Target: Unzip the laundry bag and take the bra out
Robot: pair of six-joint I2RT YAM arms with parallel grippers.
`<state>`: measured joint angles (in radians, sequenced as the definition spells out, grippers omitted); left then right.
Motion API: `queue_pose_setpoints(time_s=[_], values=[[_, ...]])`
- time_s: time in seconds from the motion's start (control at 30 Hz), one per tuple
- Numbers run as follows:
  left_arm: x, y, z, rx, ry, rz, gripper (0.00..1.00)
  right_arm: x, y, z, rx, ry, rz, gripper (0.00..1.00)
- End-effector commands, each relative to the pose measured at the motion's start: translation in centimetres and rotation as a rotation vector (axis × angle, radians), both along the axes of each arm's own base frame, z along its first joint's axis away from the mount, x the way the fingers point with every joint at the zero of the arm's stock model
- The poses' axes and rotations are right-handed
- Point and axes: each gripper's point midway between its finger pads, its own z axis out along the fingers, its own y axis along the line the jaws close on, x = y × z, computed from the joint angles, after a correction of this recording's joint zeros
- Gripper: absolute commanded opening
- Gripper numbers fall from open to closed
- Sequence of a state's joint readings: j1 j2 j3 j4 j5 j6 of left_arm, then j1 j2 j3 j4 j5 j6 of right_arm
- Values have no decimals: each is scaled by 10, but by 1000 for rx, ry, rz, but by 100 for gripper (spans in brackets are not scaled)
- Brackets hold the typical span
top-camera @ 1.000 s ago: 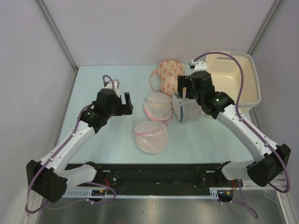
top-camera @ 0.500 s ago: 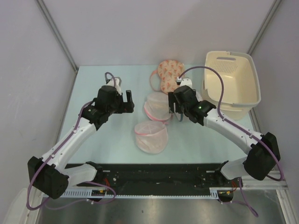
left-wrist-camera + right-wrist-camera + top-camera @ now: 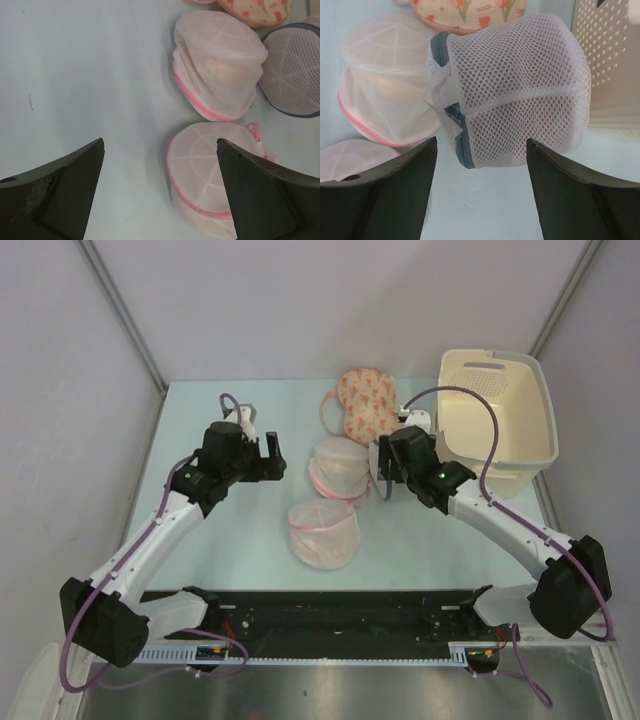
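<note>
- Filling a grey-walled booth, the pale green table carries a cream basket at its back right.
- The laundry bag lies beside that basket.
- The right gripper is parted at the bag's near edge and pinches nothing.
- The left gripper gapes wide and empty.
- A second ago the right gripper stood wider and farther back.

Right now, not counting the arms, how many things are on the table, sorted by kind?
Pink-trimmed mesh pouches: 2
Grey-rimmed mesh laundry bag: 1
Peach patterned bra: 1
Cream plastic basket: 1
Total: 5
</note>
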<state>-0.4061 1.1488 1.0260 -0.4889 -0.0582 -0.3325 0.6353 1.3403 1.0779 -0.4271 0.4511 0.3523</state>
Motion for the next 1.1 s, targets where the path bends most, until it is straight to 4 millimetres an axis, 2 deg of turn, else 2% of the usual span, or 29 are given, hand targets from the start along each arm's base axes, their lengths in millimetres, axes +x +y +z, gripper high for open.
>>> queue_pose_setpoints(time_s=[0.0,0.1,0.2,0.27,0.3,0.37,0.4,0.43,0.5,0.53,0.57,0.67,0.77,0.8,0.83,0.9,0.93,1.0,1.07], values=[[-5,-10,7,-71,-31,-53,100,-1,12,21,109,-62,28,77],[-5,-12,10,-95,-30,-63,100,-4,22,16,119,-54,61,78],[-5,-15,13,-109,-31,-79,100,-3,25,0,90,-30,63,78],[-5,-19,16,-124,-44,-103,100,-1,24,-20,12,-15,98,77],[-5,-21,16,-128,-46,-112,100,4,21,-21,-19,-34,102,76],[-8,-28,20,-142,-45,-160,100,13,9,-30,-85,-33,105,64],[-9,-30,21,-146,-45,-176,100,19,8,-28,-73,-45,110,58],[-9,-32,26,-150,-57,-189,100,20,11,-28,-47,-39,138,39],[-10,-35,31,-148,-80,-222,100,25,12,-21,-5,-52,164,24],[-9,-35,35,-144,-94,-229,100,22,20,-18,26,-47,209,3],[-8,-36,36,-144,-99,-234,100,19,26,-11,55,-58,243,0],[-9,-49,43,-192,-126,-300,100,2,43,0,125,-46,350,0],[-11,-67,51,-266,-175,-386,100,-16,48,23,204,-65,424,0],[-14,-74,57,-297,-201,-431,100,-22,46,38,229,-97,449,0],[-14,-80,64,-323,-255,-466,100,-32,54,46,271,-93,519,0],[-18,-89,78,-363,-324,-535,100,-45,56,60,311,-108,588,0],[-26,-96,83,-379,-342,-606,100,-58,60,71,347,-119,666,0],[-29,-106,88,-369,-370,-671,100,-72,60,75,373,-101,724,0],[-39,-120,89,-353,-372,-787,100,-96,64,82,433,-68,845,0]])
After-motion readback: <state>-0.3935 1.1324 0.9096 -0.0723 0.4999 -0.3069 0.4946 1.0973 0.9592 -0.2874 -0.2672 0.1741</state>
